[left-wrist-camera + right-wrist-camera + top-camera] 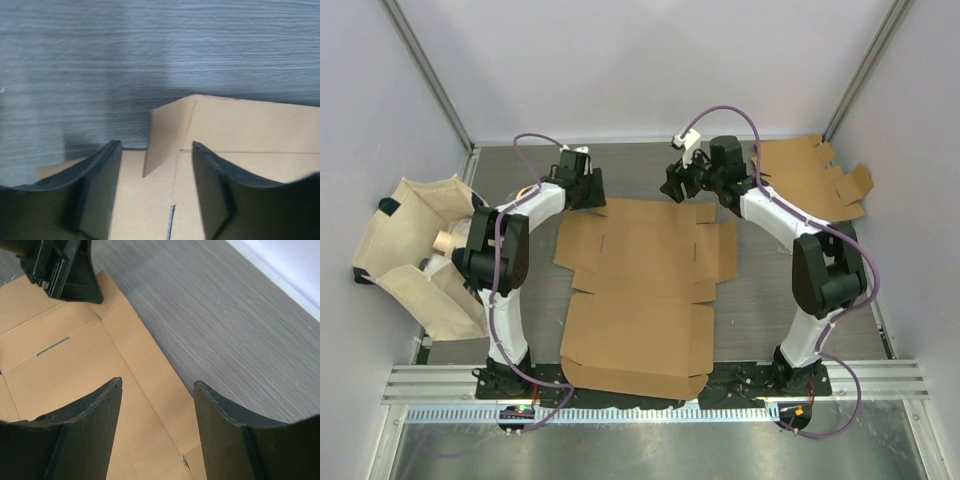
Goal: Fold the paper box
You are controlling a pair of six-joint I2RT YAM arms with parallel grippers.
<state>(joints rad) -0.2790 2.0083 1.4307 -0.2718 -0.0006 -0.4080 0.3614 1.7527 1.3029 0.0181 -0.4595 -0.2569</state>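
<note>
Box (640, 290) lies unfolded and flat on the table (760, 290), reaching from between the arm bases at the near edge out to mid-table; cloth bag (415, 250) sits well apart at the left. Left gripper (582, 185) hangs over the box's far-left corner, jaws spread, with a small flap (167, 135) raised just beyond the gap. Right gripper (680, 183) hangs over the far-right edge, jaws spread, holding nothing; spare blanks (815, 180) lie far right.

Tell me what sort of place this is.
Probably a lab robot cell: white enclosure walls, an aluminium mounting rail at the near edge, and a flat cardboard blank on the grey table.
</note>
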